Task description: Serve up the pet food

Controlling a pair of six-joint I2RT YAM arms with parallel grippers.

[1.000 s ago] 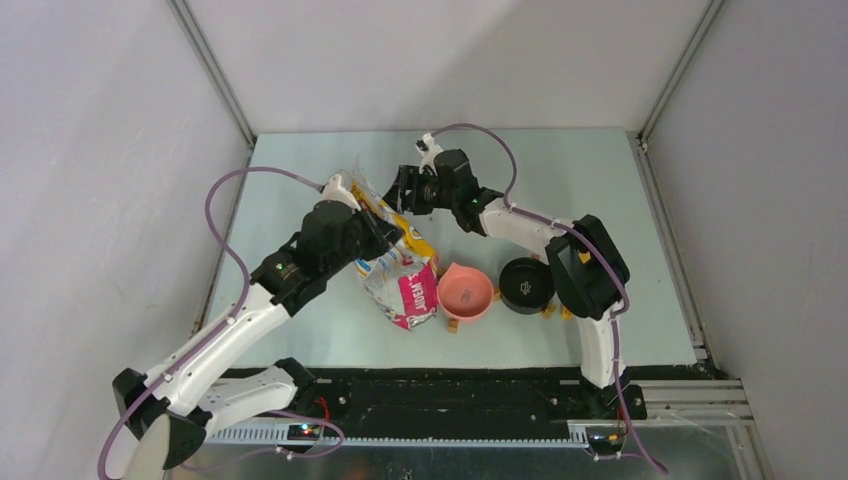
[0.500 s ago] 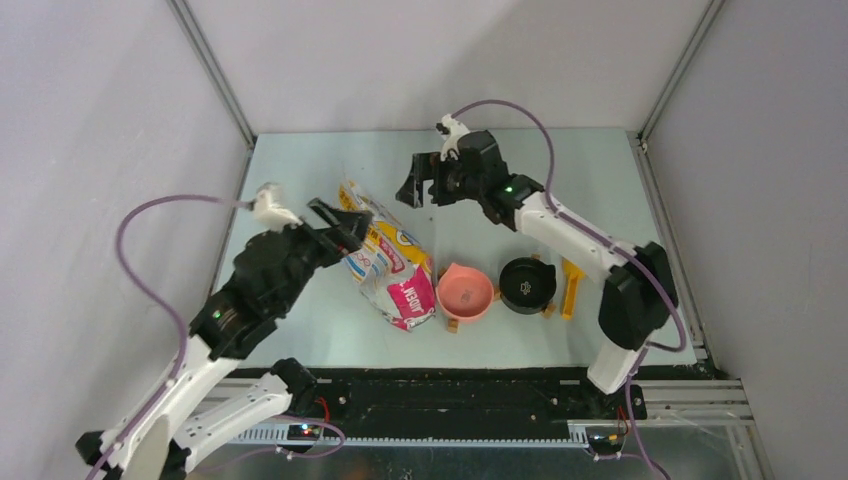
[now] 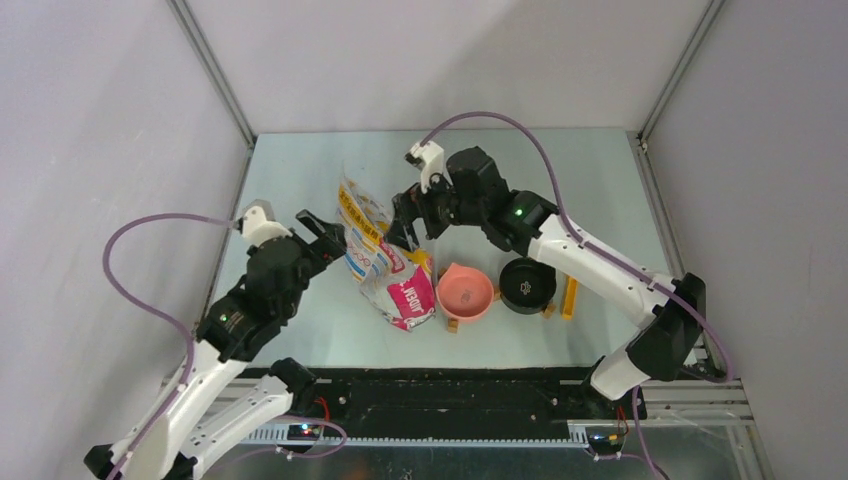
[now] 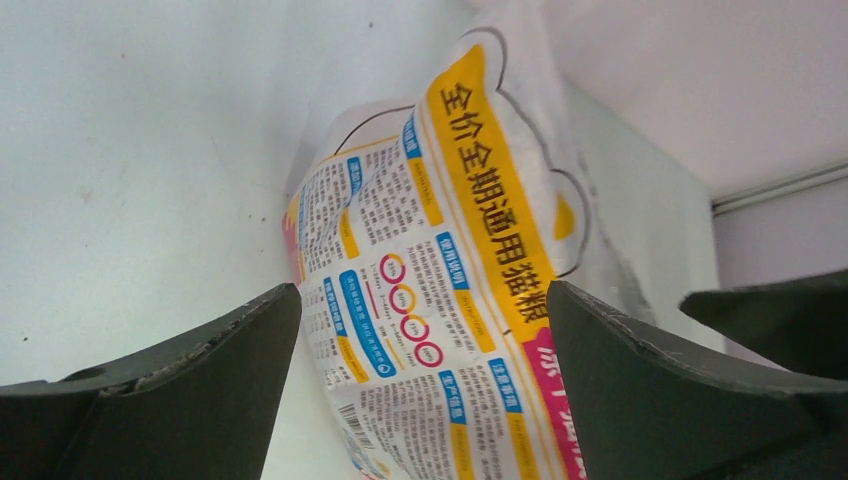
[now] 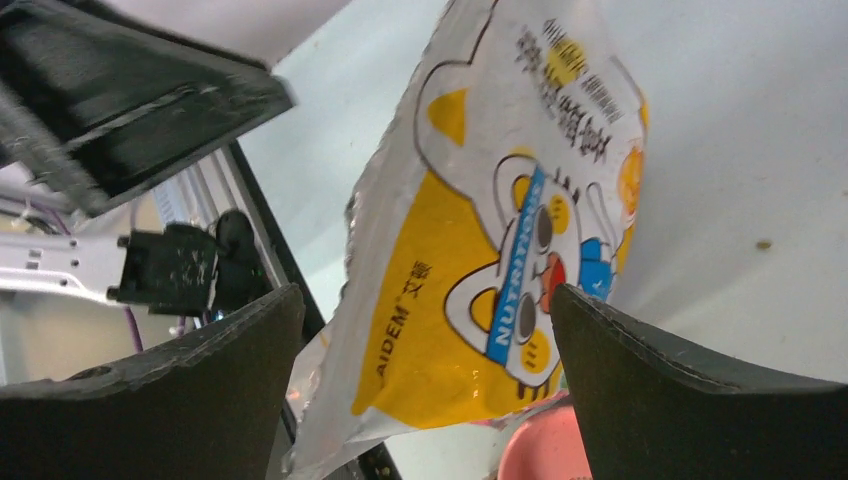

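Bag (image 3: 385, 262) of white, yellow and pink foil stands on the pale counter (image 3: 560, 180) in the top view, its upper end toward the far wall and its pink foot just beside a pink bowl (image 3: 465, 290). A black bowl (image 3: 527, 283) sits to the right of the pink one, both on a yellow stand (image 3: 570, 290). My left end effector (image 3: 325, 232) is at the bag's left side with its jaws spread wide. My right end effector (image 3: 405, 225) is near the bag's upper right edge, equally wide. Neither grips anything.

From my left wrist, both dark fingers (image 4: 180, 400) frame the bag's printed back panel (image 4: 450, 300), which leans ahead of them and clear of the tips.

From my right wrist, the fingers (image 5: 700, 380) stand far apart, with the cartoon cat face (image 5: 500, 270) on the bag's front between and beyond them. The rim of the pink bowl shows at the bottom edge. I cannot tell where the pet food lies; no view shows inside the bag.
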